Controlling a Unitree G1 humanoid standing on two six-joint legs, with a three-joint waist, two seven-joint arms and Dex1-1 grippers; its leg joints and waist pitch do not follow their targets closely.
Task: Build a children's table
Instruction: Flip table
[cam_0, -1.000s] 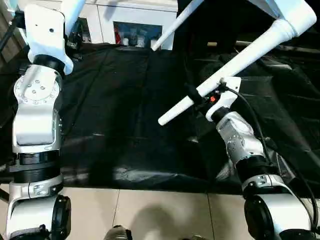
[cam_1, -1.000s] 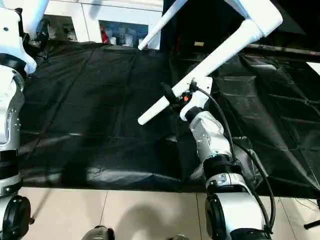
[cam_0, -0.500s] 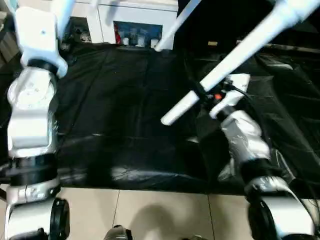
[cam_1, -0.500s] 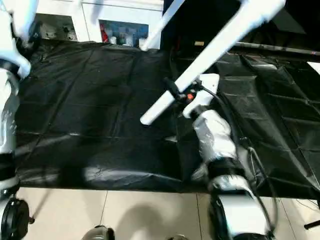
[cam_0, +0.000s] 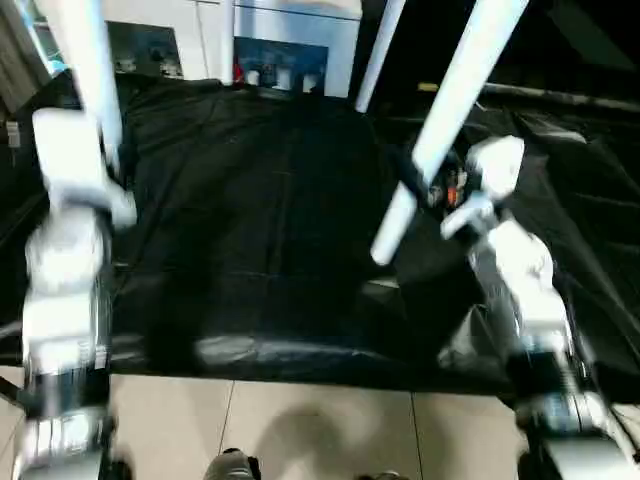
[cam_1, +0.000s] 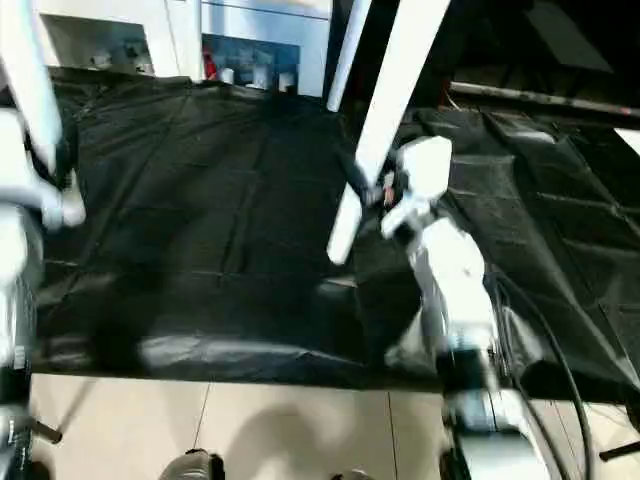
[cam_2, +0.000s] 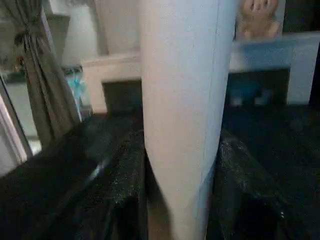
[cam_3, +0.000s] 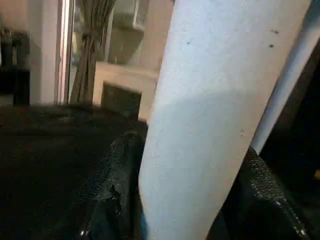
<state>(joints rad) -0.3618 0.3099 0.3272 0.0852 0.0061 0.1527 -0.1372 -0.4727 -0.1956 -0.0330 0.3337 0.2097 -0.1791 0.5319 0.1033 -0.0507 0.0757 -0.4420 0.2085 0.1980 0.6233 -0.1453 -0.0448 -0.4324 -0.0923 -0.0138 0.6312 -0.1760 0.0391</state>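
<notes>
The children's table is off the floor, and four of its white legs hang down from above; the tabletop is out of view. My left gripper (cam_0: 108, 165) is shut on the left leg (cam_0: 88, 60), which fills the space between my black fingers (cam_2: 125, 190) in the left wrist view. My right gripper (cam_0: 415, 185) is shut on the right leg (cam_0: 450, 90) a little above its free end (cam_0: 385, 245). That leg (cam_3: 220, 115) sits between the right fingers (cam_3: 115, 190) in the right wrist view. Two more legs stand farther back.
A crinkled black sheet (cam_0: 260, 200) covers the floor ahead, ending at pale tiles (cam_0: 300, 430) near me. A white cabinet with glass doors (cam_0: 270, 60) stands at the back. A black cable runs along my right forearm (cam_0: 525, 290).
The right held leg has swung from a strong slant to a steeper lean. My right gripper has moved up and to the right with its leg, and the left arm has shifted with its own.
</notes>
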